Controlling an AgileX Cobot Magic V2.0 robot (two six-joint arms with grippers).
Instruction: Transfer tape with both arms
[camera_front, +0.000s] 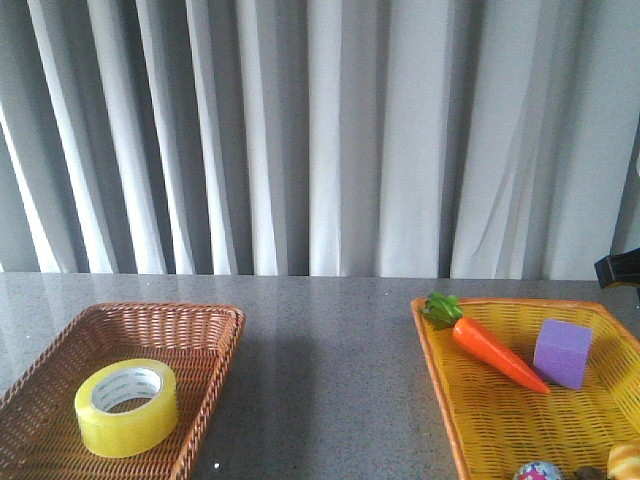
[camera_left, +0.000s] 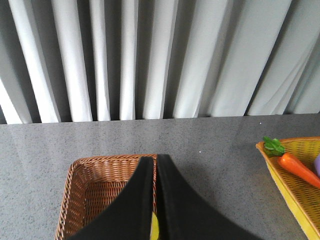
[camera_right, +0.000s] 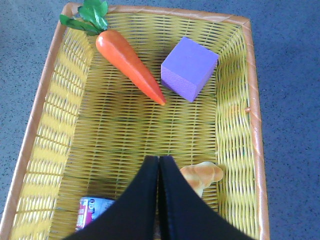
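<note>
The tape (camera_front: 127, 407), a wide yellow roll with a white printed core, lies flat in the brown wicker basket (camera_front: 200, 325) at the front left. In the left wrist view only a yellow sliver of it (camera_left: 154, 227) shows between the black fingers. My left gripper (camera_left: 155, 162) is shut and empty, above the basket's right rim. My right gripper (camera_right: 158, 161) is shut and empty, above the middle of the yellow basket (camera_right: 235, 100). Neither gripper shows in the front view.
The yellow basket (camera_front: 440, 360) at the front right holds a toy carrot (camera_front: 495, 352), a purple cube (camera_front: 562, 352), a bread roll (camera_right: 202, 176) and a small printed can (camera_right: 90, 211). A grey tabletop (camera_front: 330, 340) lies between the baskets. White curtains hang behind. A black part (camera_front: 618, 268) juts in at the right edge.
</note>
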